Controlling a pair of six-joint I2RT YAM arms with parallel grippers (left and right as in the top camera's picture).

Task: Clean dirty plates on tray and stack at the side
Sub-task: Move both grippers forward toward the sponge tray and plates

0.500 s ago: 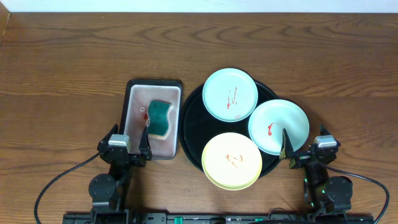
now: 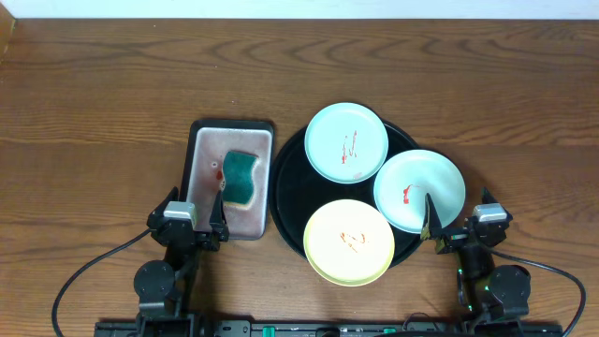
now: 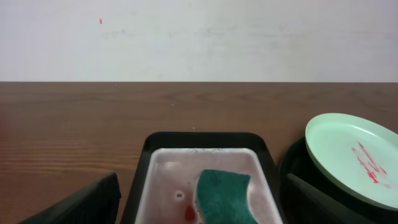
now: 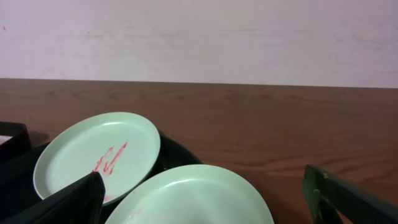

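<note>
Mint plate (image 2: 407, 183) on tray (image 2: 290, 187) beneath right end effector (image 2: 457, 200); that and left end effector (image 2: 197, 198) wide open, empty.

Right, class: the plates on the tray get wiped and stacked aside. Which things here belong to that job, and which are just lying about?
Job: far mint plate, right mint plate, yellow plate, black tray, sponge, small tray under it.
Lying about: cables beside the arm bases.
</note>
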